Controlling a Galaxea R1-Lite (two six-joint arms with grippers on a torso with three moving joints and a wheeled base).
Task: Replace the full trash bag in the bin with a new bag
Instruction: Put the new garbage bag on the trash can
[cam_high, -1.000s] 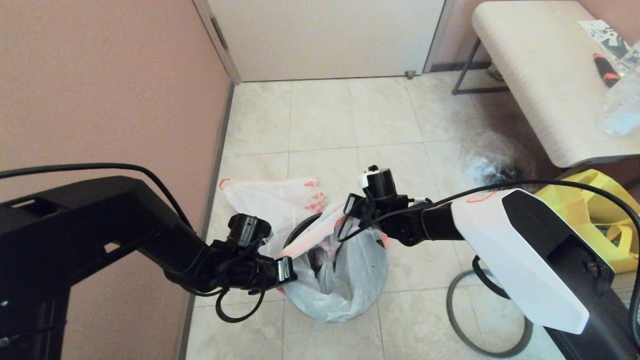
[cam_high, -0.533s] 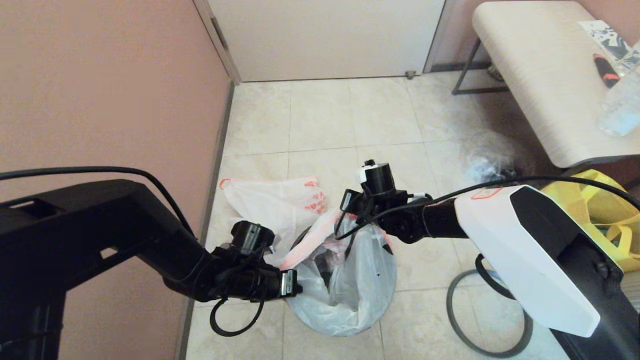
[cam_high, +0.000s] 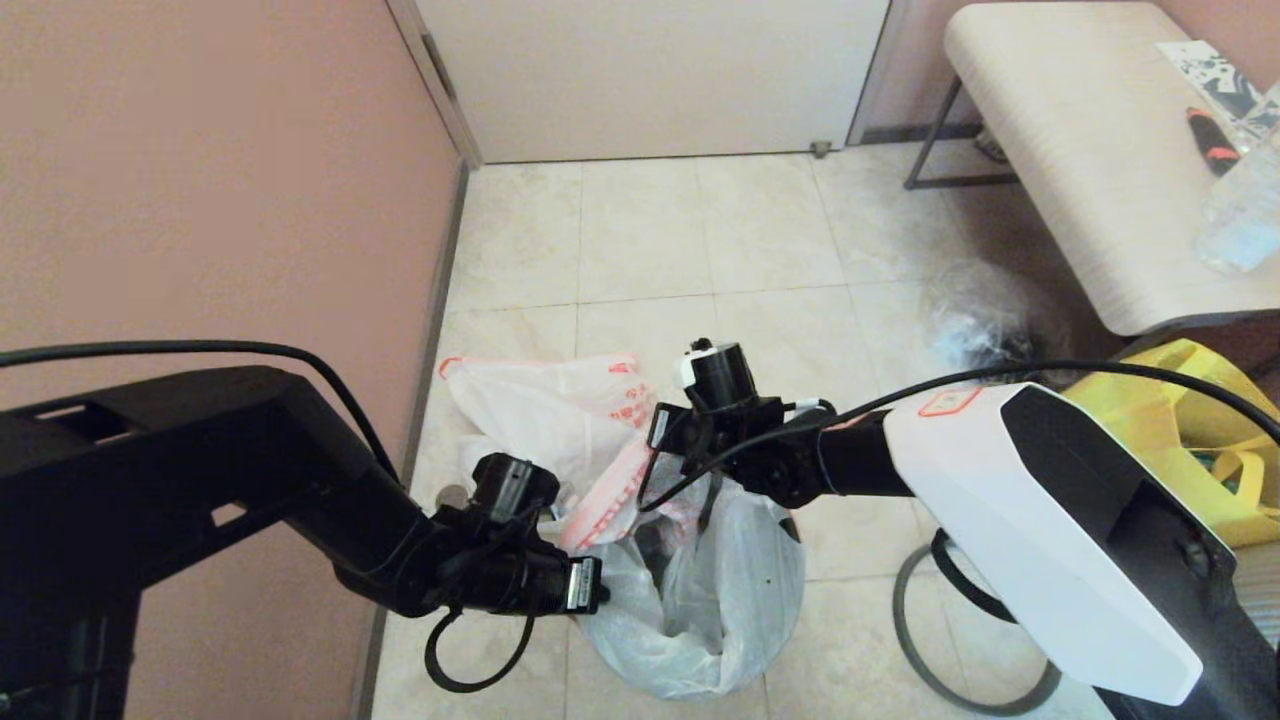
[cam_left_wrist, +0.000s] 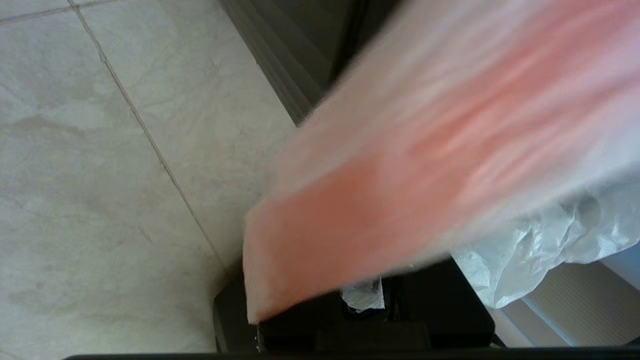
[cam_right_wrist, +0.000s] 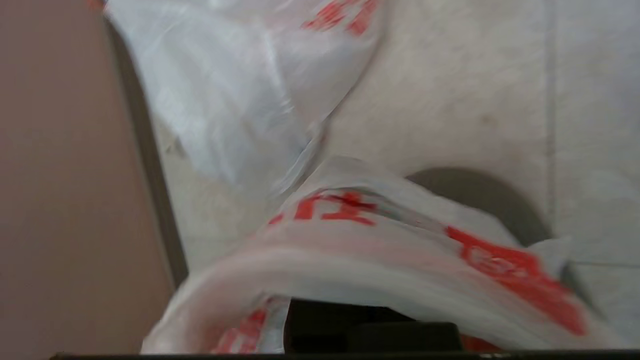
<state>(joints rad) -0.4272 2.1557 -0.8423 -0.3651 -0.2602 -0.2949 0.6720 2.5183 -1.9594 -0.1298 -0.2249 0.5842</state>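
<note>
1. Between the two wrists, the full trash bag (cam_high: 700, 590) is hanging by its orange-edged handles, stretching from one grip across to the other.
2. Left gripper (cam_high: 592, 585) is clamping one handle at the bag's near-left edge; right gripper (cam_high: 660, 440) is pinching the far handle, jaws fully closed.
3. Behind the full bag, the new bag (cam_high: 545, 405) is lying flat on the tiles against the wall.
4. Open floor is lying right of the bag, ahead of the grey hoop (cam_high: 925, 640); the pink wall is crowding the left.
</note>
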